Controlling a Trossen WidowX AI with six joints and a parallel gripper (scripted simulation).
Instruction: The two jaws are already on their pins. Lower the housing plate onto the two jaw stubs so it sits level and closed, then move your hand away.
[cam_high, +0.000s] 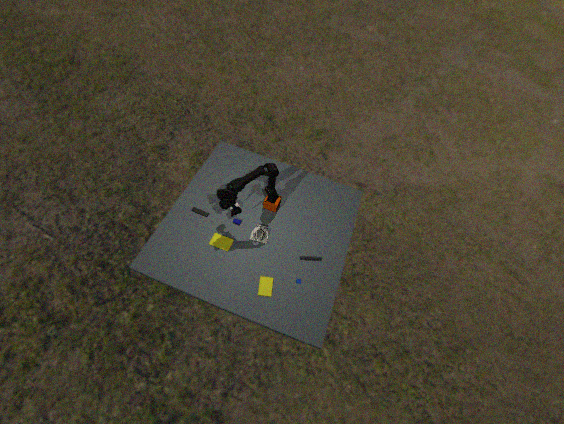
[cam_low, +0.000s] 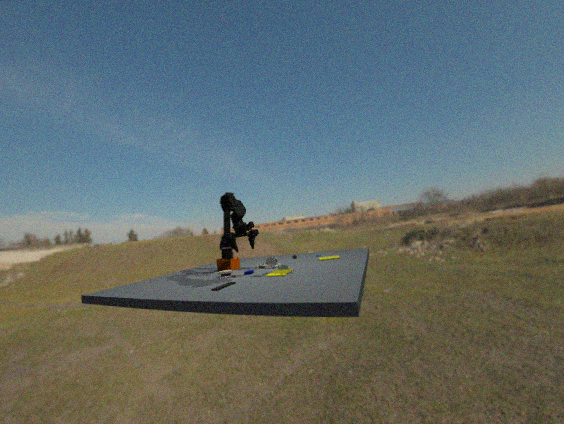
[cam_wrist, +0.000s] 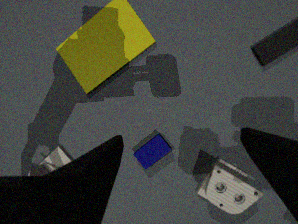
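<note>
The pale housing plate (cam_high: 238, 205) (cam_low: 226, 273) (cam_wrist: 231, 192) has two round fittings and small holes. It lies on the table, apart from the white jaw assembly, and shows at the lower right of the wrist view. The jaw assembly (cam_high: 259, 234) (cam_low: 271, 261) (cam_wrist: 59, 156) stands on the table; the left finger hides much of it in the wrist view. Its jaws and stubs are too small to tell apart. My gripper (cam_high: 229, 209) (cam_low: 244, 248) (cam_wrist: 179, 137) is open and empty, above the table near the plate, pointing down. It partly covers the plate in the top view.
A blue block (cam_high: 237, 221) (cam_low: 249, 272) (cam_wrist: 153, 150) lies near the plate. A yellow slab (cam_high: 221, 241) (cam_low: 280, 272) (cam_wrist: 100, 47) and dark bar (cam_high: 200, 212) (cam_low: 223, 286) (cam_wrist: 280, 42) lie nearby. Another yellow slab (cam_high: 265, 286), dark bar (cam_high: 311, 258) and small blue block (cam_high: 298, 281) lie farther off.
</note>
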